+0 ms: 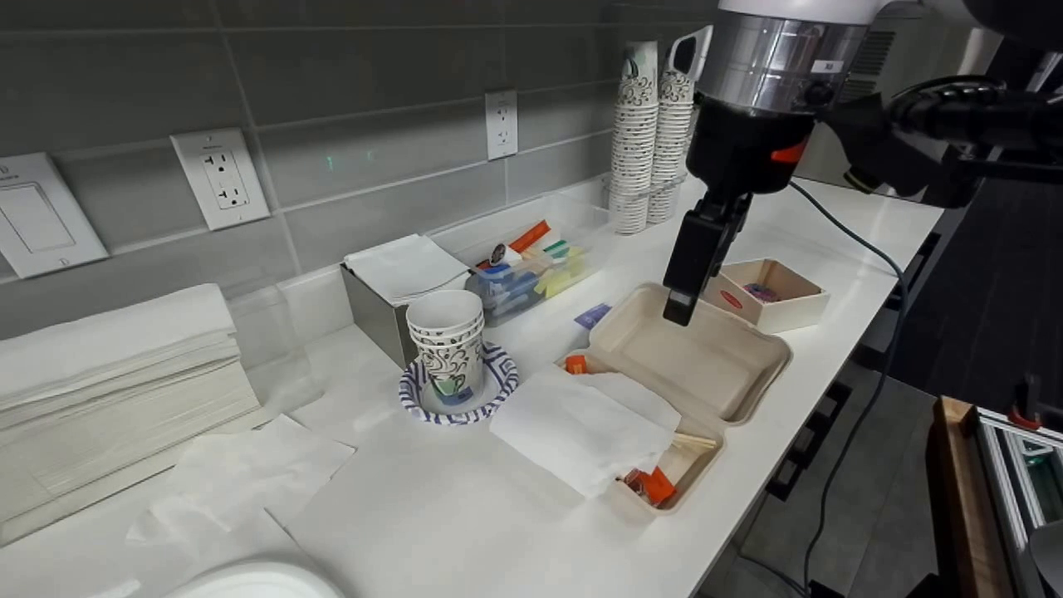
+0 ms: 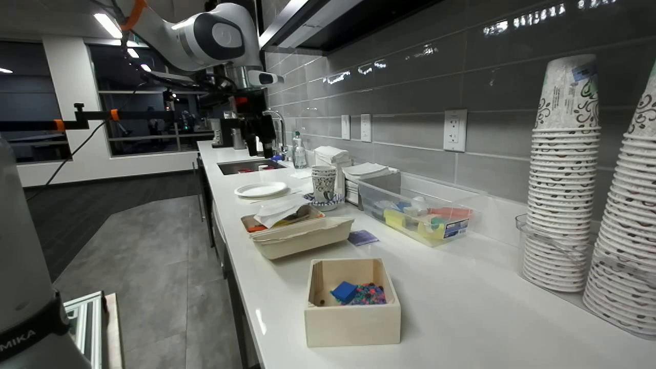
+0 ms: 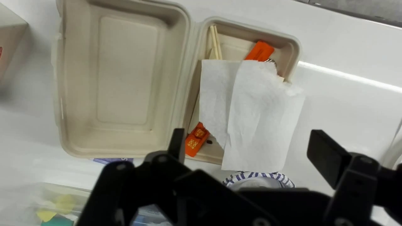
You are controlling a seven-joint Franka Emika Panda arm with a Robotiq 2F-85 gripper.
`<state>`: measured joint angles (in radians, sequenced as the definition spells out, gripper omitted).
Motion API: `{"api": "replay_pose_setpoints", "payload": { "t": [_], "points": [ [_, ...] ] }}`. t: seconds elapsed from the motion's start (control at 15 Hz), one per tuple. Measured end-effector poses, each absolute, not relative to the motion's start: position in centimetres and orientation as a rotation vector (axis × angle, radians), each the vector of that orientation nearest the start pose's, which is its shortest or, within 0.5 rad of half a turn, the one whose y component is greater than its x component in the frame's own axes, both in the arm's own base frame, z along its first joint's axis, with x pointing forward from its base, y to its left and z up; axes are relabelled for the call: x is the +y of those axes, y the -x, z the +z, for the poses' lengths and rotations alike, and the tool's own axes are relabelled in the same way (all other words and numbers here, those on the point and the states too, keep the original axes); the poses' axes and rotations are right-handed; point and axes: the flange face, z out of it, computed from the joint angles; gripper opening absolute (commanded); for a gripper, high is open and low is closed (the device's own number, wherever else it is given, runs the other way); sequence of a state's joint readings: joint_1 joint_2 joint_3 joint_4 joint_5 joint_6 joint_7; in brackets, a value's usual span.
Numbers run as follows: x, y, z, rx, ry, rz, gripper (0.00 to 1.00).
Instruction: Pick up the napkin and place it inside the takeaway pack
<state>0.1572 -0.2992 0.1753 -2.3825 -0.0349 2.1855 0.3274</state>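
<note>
The takeaway pack (image 1: 689, 357) lies open on the counter, in both exterior views (image 2: 302, 238) and the wrist view (image 3: 125, 75). One half is bare; the other holds orange-red packets (image 3: 196, 139) and chopsticks (image 3: 216, 42). The white napkin (image 3: 260, 119) lies over the filled half and overhangs its outer rim. It also shows in both exterior views (image 1: 594, 428) (image 2: 281, 209). It looks folded or two-layered; I cannot tell which. My gripper (image 3: 249, 147) is open and empty, above the pack and apart from the napkin. It shows in both exterior views (image 1: 681, 307) (image 2: 260, 148).
Paper cups (image 1: 453, 357) stand in a patterned bowl (image 1: 498, 374) beside the napkin. A light box (image 1: 772, 311) is beside the bare half. A clear bin (image 1: 573, 249), cup stacks (image 1: 635, 166) and towel stack (image 1: 116, 390) line the wall. Loose white paper (image 1: 241, 465) lies near a white plate (image 2: 261, 189).
</note>
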Motion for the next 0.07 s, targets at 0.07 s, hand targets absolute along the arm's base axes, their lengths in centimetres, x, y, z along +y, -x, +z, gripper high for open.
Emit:
{"api": "replay_pose_setpoints", "payload": {
  "t": [0.07],
  "points": [
    [15.09,-43.43,44.33,-0.03,3.181,-0.188,1.0]
  ]
}}
